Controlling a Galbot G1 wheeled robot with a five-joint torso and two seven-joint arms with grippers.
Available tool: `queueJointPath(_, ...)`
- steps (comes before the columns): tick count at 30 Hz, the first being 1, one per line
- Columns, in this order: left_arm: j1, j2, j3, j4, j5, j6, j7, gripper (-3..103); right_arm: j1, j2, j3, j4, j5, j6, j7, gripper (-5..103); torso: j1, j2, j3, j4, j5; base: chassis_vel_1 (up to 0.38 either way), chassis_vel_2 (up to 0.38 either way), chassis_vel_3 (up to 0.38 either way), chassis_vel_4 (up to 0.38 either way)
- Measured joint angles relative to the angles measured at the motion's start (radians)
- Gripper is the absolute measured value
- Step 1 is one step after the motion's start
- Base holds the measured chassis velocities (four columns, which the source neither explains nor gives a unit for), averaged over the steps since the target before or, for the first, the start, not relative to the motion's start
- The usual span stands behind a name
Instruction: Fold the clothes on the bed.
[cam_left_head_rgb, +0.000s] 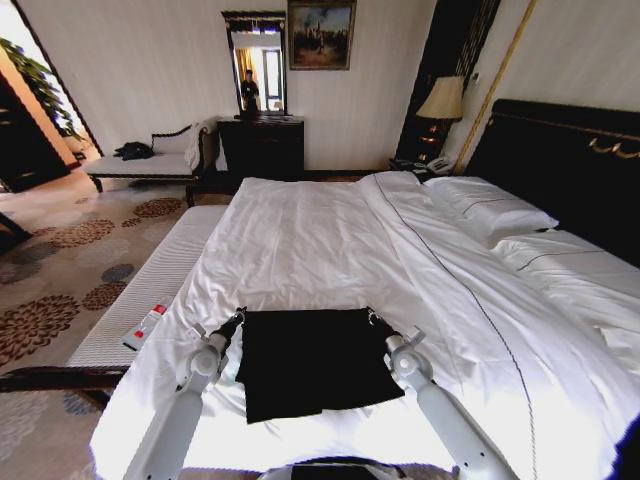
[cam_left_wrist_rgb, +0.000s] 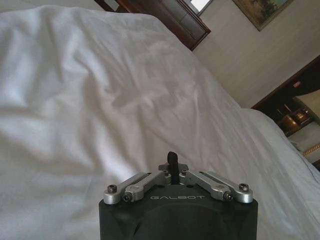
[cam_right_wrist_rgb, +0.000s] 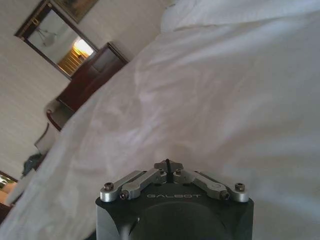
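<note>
The clothes (cam_left_head_rgb: 315, 362), a black T-shirt, lie as a rough rectangle on the near part of the bed (cam_left_head_rgb: 320, 240), which has white sheets. The shirt's far edge runs straight and taut between my two grippers. My left gripper (cam_left_head_rgb: 238, 318) is at its far left corner and my right gripper (cam_left_head_rgb: 374, 318) at its far right corner, each shut on the fabric. In the wrist views the left gripper (cam_left_wrist_rgb: 171, 161) and right gripper (cam_right_wrist_rgb: 168, 163) have their fingers pressed together over the white duvet. The lettering is hidden.
A white-cushioned bench (cam_left_head_rgb: 160, 285) runs along the bed's left side, with a small white-and-red package on it. Pillows (cam_left_head_rgb: 490, 210) and a dark headboard (cam_left_head_rgb: 565, 165) are on the right. A dresser (cam_left_head_rgb: 262, 148) and lamp (cam_left_head_rgb: 443, 100) stand by the far wall.
</note>
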Motion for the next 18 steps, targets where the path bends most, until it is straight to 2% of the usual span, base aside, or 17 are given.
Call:
queueJointPath(8,0.02,0.016,-0.017,-0.093,-0.034,-0.007,0.033,2,-0.053,-0.03,0.053,0.152,0.036,0.043,-0.03,0,0.0,0.0,0.0,0.0,0.0001,0.0,0.0,0.0,0.0)
queueJointPath(12,0.047,0.05,-0.038,-0.199,-0.052,-0.029,0.073,2,-0.097,-0.051,0.107,0.281,0.028,0.121,-0.133,0,0.0,0.0,0.0,0.0001,0.0,0.0,0.0,0.0,0.0)
queueJointPath(18,0.055,0.089,-0.071,-0.277,-0.098,-0.045,0.108,2,-0.145,-0.058,0.188,0.387,0.048,0.161,-0.203,0,0.0,0.0,0.0,-0.0004,-0.0001,0.0,0.0,0.0,0.0)
